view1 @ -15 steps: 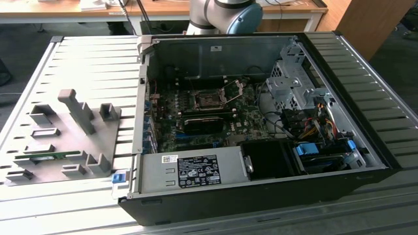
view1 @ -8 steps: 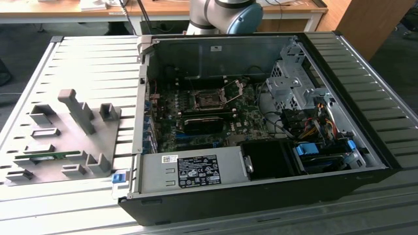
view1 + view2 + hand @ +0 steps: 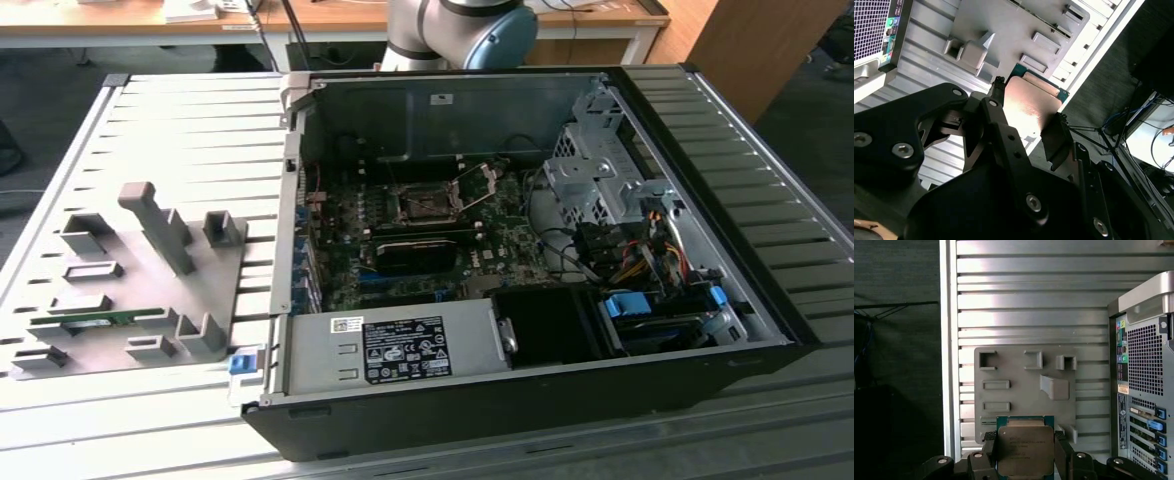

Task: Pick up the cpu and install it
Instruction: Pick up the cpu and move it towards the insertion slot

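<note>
The cpu [image 3: 1024,456] is a flat square chip with a silvery metal top and a thin green rim. My gripper [image 3: 1025,436] is shut on it, one black finger on each side edge. In both wrist views it hangs well above the grey fixture plate [image 3: 1019,377]. The second wrist view shows the cpu [image 3: 1030,97] from below, clamped between the fingers [image 3: 998,92]. The motherboard's square socket [image 3: 424,206] lies inside the open computer case [image 3: 307,180], with its metal load plate [image 3: 477,176] raised.
The grey fixture plate [image 3: 127,265] with raised blocks and a narrow green circuit strip [image 3: 91,322] lies on the ribbed metal table [image 3: 187,120], at the exterior view's left of the case. A power supply [image 3: 394,350], drive cage [image 3: 594,165] and cables [image 3: 641,250] crowd the case.
</note>
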